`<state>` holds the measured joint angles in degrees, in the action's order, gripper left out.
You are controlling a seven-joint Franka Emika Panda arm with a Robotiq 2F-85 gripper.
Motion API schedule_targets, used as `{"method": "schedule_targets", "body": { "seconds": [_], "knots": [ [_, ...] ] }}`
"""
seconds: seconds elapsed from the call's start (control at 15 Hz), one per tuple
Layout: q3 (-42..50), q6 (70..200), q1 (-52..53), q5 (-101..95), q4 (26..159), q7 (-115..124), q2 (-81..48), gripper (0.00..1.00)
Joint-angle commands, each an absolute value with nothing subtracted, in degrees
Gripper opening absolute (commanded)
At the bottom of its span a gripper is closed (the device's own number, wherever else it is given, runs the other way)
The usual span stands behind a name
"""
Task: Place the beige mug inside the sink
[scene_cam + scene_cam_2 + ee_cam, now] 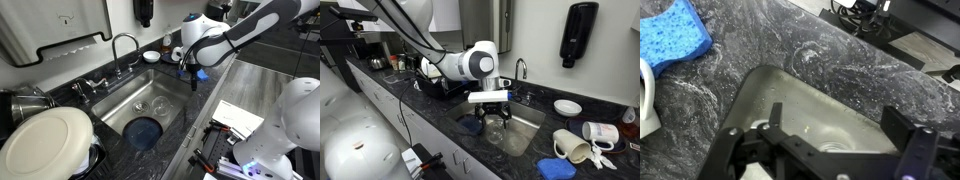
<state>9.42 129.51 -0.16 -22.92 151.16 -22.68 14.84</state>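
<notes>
The beige mug [572, 148] lies on its side on the dark speckled countertop, right of the sink, and nothing holds it. The sink [150, 100] is a steel basin with a curved faucet [125, 45]; it also shows in the other exterior view [525, 130] and in the wrist view [810, 110]. My gripper [192, 78] [495, 115] [815, 140] hangs open and empty over the sink end nearest the mug. A pale mug edge [646, 100] shows at the left of the wrist view; I cannot tell which mug it is.
A blue sponge [670, 35] [555, 168] lies on the counter by the mugs. A white mug [601, 132] and a shallow white bowl [567, 107] sit nearby. A large cream plate [45, 140] stands at the sink's other end. A blue round item [145, 130] lies in the basin.
</notes>
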Motion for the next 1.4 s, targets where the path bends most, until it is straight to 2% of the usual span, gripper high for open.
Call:
{"method": "schedule_targets", "body": {
  "seconds": [0.0,0.67,1.33],
  "knots": [
    [7.5,129.5,-1.4,-22.5,151.1,-22.5,14.8,1.0],
    [15.0,130.6,-4.0,-14.8,146.4,-45.3,12.2,1.0],
    [16.9,152.7,-10.7,-26.8,147.1,-49.1,5.5,1.0]
  ]
}}
